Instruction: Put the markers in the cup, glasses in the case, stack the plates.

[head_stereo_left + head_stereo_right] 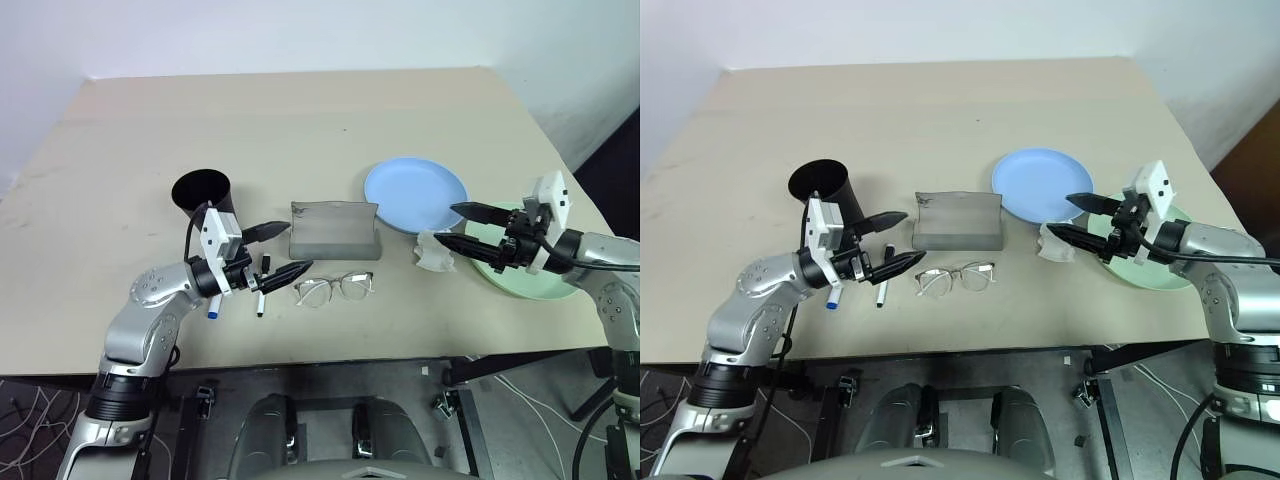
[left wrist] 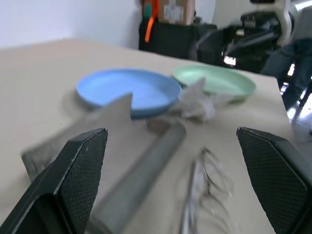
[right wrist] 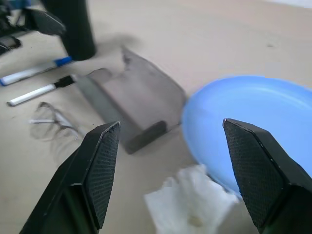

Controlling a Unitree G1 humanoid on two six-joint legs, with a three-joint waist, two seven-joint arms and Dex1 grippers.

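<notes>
Scanning from the left of the frame, you find your left gripper (image 1: 277,250) spread and empty, hanging over the markers (image 1: 881,288) at lower left, which lie pointing up-frame toward the cup (image 1: 204,193). At centre sit glasses (image 1: 335,289) below the case (image 1: 334,231); your right gripper (image 1: 463,227), also spread, hovers by the plates (image 1: 414,192).

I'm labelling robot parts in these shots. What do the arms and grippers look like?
Both arms have silver-grey rounded shells with black joints and thin black cables. Each wrist carries a white box. The left gripper and right gripper each have two black pointed fingers with textured pads.
</notes>
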